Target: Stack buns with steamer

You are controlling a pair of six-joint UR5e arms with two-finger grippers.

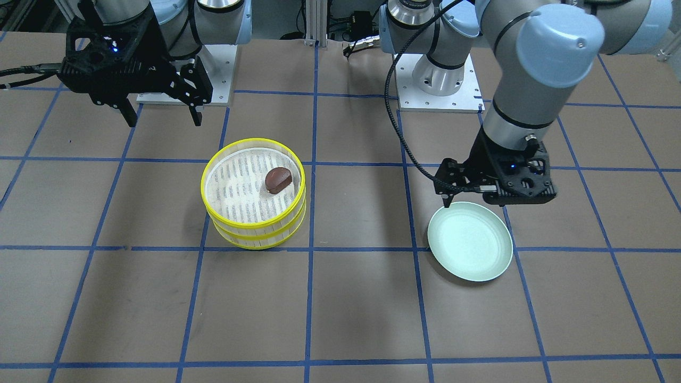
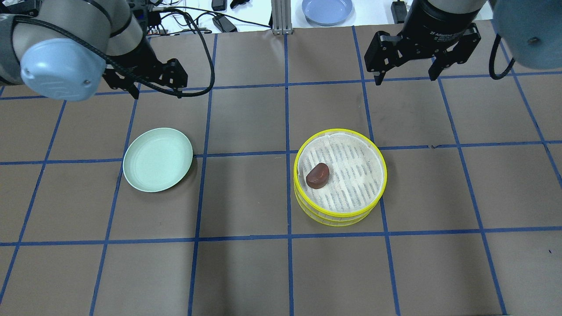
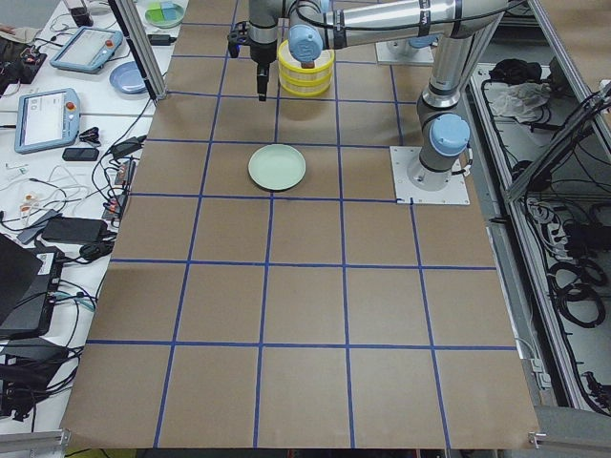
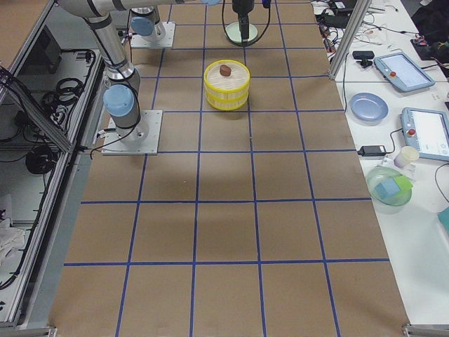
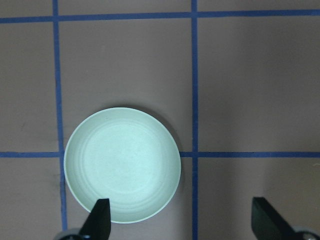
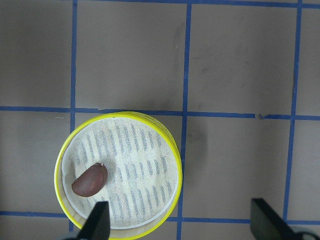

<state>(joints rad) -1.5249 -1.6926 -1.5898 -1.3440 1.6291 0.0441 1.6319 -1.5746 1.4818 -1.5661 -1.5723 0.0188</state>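
A yellow-rimmed steamer (image 2: 351, 175), two tiers stacked, stands right of centre in the overhead view. Its top tier has a white cloth liner and holds the dark reddish-brown bun (image 2: 318, 175), also seen from the front (image 1: 278, 180) and in the right wrist view (image 6: 90, 181). The cream-white bun is not visible in any view. The pale green plate (image 2: 158, 159) lies empty on the left. My left gripper (image 2: 156, 90) hangs open and empty beyond the plate (image 5: 122, 165). My right gripper (image 2: 406, 77) hangs open and empty beyond the steamer (image 6: 140, 165).
A blue plate (image 2: 327, 9) and cables lie on the white bench past the table's far edge. Tablets and a bowl sit on the side bench (image 4: 410, 133). The arm bases (image 1: 439, 90) stand at the robot's side of the table.
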